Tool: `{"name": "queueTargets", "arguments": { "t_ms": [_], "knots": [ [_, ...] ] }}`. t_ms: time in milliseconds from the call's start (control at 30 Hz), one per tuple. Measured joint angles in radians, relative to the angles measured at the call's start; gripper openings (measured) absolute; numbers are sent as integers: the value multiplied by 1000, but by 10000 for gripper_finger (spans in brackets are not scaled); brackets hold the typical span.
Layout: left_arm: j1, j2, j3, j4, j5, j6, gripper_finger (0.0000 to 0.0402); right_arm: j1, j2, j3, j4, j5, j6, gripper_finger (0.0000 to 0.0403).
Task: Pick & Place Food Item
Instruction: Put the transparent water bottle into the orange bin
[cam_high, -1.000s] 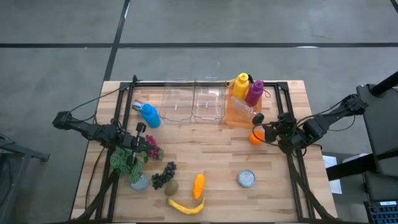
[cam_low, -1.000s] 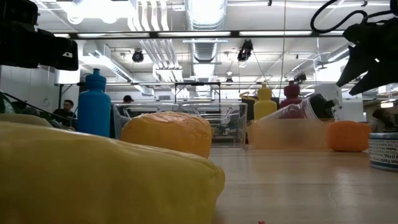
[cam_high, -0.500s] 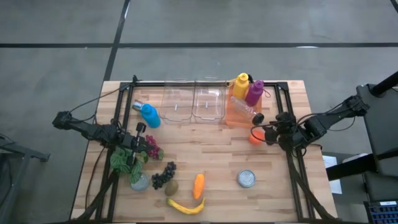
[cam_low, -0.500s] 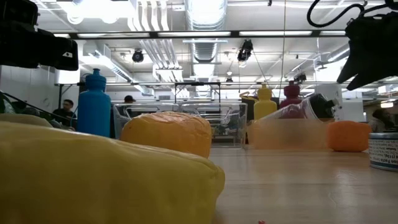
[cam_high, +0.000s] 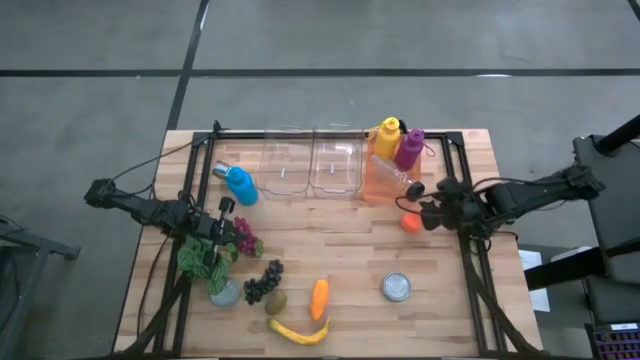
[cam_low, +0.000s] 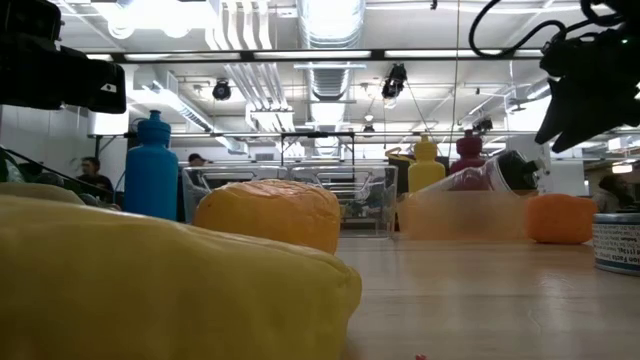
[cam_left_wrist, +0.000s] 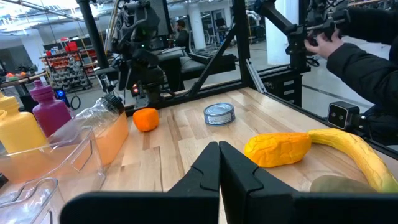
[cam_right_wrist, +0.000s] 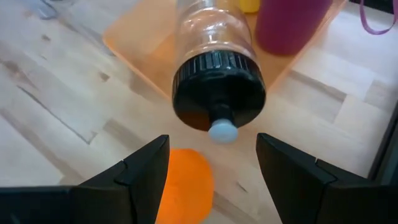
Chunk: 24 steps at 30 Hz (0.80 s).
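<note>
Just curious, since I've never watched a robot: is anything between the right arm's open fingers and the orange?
No. In the right wrist view the orange lies on bare wood between the right gripper's fingers, nothing intervening.

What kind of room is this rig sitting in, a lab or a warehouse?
It looks like an industrial workshop or robotics lab, not a home. The low view shows exposed ceiling ducts and strip lights, the left wrist view shows stocked shelving and a person beside the wooden table.

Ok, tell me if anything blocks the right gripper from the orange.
Nothing visible does. The right gripper hangs open above the orange, with bare table beneath. The clear bottle lying in the orange bin juts out close beside it, not between them.
</note>
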<state>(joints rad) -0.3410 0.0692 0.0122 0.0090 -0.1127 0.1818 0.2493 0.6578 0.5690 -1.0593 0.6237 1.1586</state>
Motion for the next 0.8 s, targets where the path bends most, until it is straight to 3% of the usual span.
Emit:
{"name": "queueTargets", "arguments": {
  "t_ms": [300,800],
  "knots": [
    [0,0,0,0,0,0,1,-69,18,0,22,-79,-45,237],
    [0,0,0,0,0,0,1,-69,69,-18,44,-27,7,237]
  ]
}}
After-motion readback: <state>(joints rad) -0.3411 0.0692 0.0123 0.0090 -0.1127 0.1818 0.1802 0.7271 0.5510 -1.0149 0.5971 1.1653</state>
